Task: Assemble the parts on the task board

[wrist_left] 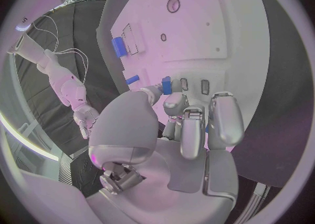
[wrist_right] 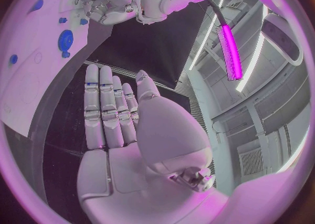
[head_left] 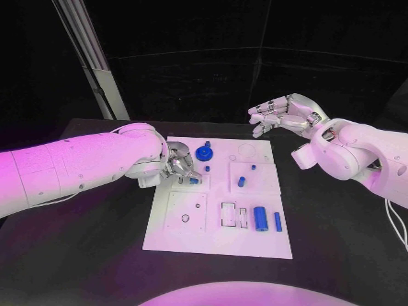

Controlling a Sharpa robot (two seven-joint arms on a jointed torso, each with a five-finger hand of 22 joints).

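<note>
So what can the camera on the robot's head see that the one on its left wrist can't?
Head view only: the blue disc-shaped part near the task board's far edge and the long blue part at its near right. Left wrist view only: a close look at the left hand's fingers over the board, a small blue part at their tips. Both share the board, the blue cylinder and the right hand.

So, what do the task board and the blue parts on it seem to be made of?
The task board looks like rigid white plastic or coated sheet, matt: flat, evenly pale, with cleanly cut recesses. The blue cylinder and the blue disc look like moulded or printed plastic, uniform in colour with little shine. Anodised metal cannot be ruled out.
</note>
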